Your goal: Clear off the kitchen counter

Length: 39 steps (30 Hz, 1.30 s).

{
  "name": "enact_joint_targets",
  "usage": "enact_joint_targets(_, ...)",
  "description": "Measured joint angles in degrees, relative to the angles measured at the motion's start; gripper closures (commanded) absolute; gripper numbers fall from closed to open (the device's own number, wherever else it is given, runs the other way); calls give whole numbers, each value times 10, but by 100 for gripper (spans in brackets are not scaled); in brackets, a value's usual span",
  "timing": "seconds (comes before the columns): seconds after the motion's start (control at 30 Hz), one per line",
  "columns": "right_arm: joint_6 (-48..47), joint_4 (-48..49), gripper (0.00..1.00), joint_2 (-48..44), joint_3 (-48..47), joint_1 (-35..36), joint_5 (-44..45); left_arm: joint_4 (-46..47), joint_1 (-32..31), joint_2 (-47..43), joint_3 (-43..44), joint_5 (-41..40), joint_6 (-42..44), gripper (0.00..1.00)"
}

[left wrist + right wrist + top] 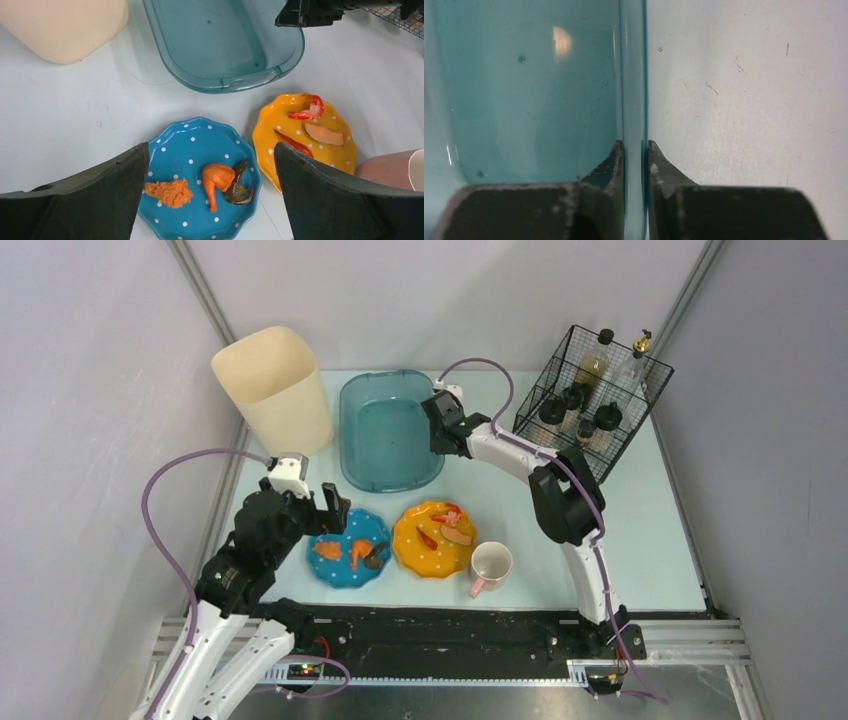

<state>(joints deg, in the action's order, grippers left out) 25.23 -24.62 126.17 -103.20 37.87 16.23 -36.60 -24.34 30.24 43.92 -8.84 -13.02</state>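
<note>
No legible text, label or number anywhere

Robot lab, mock kitchen: plain grey walls (90, 360), metal rails (690, 640), kitchen counter (650, 540)

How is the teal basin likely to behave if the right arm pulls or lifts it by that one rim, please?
The teal basin looks like thin translucent plastic and appears empty, so it is probably light. With the right gripper pinching one wall only, it may flex and tilt. The smooth rim could slip between the jaws.
</note>
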Motion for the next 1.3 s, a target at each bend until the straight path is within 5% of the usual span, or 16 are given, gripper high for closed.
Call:
enact_joint_targets(0.7, 0, 50, 98, -166, 224, -78, 29, 0, 0, 3, 0, -2, 0, 2)
enact_joint_targets(0.83, -1, 50, 41, -169, 230, -87, 22, 0, 0, 5, 0, -7, 0, 2)
enact_joint_targets(0.97, 2, 50, 3, -185, 240, -87, 21, 0, 0, 12, 0, -20, 0, 2)
enact_joint_targets(1.3, -13, 42, 0, -382, 291, -78, 6, -11, 1, 43, 59, -67, -32, 2)
